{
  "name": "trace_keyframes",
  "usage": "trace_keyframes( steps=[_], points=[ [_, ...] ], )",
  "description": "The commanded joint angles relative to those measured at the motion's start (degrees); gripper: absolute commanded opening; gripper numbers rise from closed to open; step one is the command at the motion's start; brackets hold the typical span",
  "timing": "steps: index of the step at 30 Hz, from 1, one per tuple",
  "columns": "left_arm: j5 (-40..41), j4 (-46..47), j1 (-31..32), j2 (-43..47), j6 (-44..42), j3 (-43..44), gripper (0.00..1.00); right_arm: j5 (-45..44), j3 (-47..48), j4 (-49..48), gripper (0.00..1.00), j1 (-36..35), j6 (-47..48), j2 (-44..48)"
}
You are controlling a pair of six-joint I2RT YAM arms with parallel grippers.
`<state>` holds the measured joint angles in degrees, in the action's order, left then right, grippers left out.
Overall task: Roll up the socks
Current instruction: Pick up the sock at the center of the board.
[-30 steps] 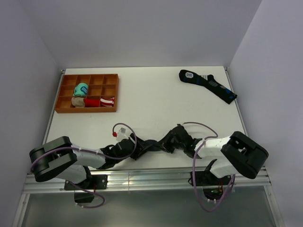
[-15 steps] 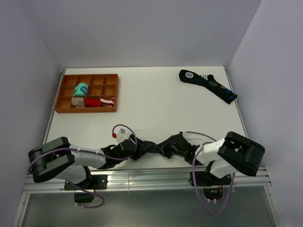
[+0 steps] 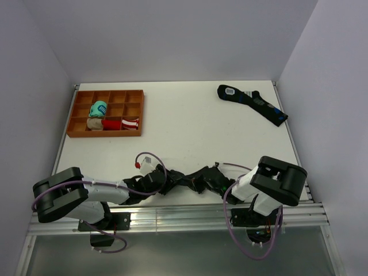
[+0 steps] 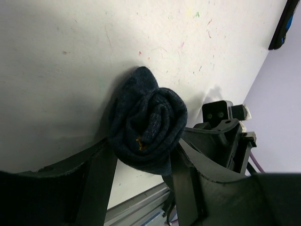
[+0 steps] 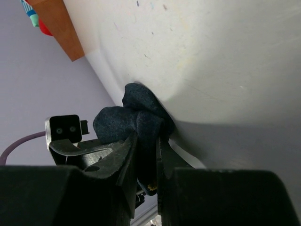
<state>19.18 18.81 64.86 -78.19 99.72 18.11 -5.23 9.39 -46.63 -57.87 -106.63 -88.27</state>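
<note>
Left wrist shows the left hand (image 4: pixel 145 146) gripping the rolled socks (image 4: pixel 148 120); right hand (image 5: pixel 146 143) pinches them.

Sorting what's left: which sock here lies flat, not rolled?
The long dark sock with blue marks, far right. The navy socks are coiled between left gripper and right gripper; the bundles in the tray are rolled.

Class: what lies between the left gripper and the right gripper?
The rolled navy socks, gripped by both the left gripper and the right gripper; this shows clearest in the left wrist view.
</note>
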Motion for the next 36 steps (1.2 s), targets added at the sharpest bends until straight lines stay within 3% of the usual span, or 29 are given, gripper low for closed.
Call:
trace_keyframes(
  steps=[1, 10, 18, 24, 25, 27, 32, 36],
  points=[
    [3.85, -18.63, 0.44, -2.67, -1.64, -2.29, 0.54, 4.80, -1.83, 1.99, 0.00, -1.11, -9.38, -4.80],
    [7.53, -25.30, 0.62, -3.54, -1.02, 0.16, 0.49, 4.97, -4.47, -1.97, 0.00, -2.07, -10.88, -5.25],
    [8.15, -25.40, 0.62, -6.80, -0.85, 2.11, 0.42, 7.08, -4.55, -3.64, 0.00, -2.51, -11.23, -4.54],
    [9.12, -27.06, 0.62, -7.06, -1.11, 2.98, 0.27, 8.57, -4.73, -7.14, 0.00, -2.69, -10.71, -5.59],
    [9.30, -27.50, 0.62, -7.06, -1.28, 3.16, 0.15, 8.84, -4.73, -7.51, 0.00, -2.78, -10.62, -5.68],
    [9.74, -28.65, 0.62, -7.06, -1.55, 3.95, 0.04, 9.36, -4.82, -7.95, 0.02, -2.78, -9.39, -5.16],
    [9.03, -28.56, 0.62, -6.01, -2.43, 3.51, 0.00, 9.02, -3.76, -1.46, 0.34, -2.78, -3.25, 0.37],
    [9.30, -29.44, 0.36, -3.20, -2.60, 2.46, 0.00, 5.87, -0.52, 13.27, 0.57, -2.69, 3.08, 10.89]
  ],
)
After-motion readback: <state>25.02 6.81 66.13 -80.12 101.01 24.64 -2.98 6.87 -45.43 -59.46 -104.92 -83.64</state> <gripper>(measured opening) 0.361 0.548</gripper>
